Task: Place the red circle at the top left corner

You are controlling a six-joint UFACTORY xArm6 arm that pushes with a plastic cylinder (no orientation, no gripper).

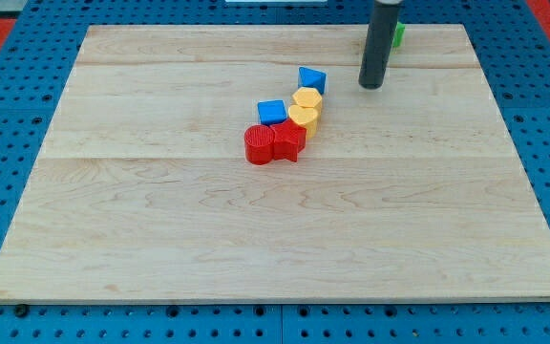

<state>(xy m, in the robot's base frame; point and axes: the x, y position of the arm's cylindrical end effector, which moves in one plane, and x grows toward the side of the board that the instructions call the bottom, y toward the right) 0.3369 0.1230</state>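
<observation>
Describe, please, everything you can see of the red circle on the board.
The red circle is a short, ribbed, plastic-looking cylinder standing flat on the wooden board, near the middle. It is the cluster's leftmost piece in the view. Its right side touches another red block, whose shape I cannot make out. The blue block sits just above it. My tip is well off toward the view's top right, touching none of them.

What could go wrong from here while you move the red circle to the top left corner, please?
The red circle block touches the red block in a tight cluster, so pushing may drag neighbours along. My tip sits at the view's upper right, beyond the blue block; a direct approach would scatter the cluster.
</observation>
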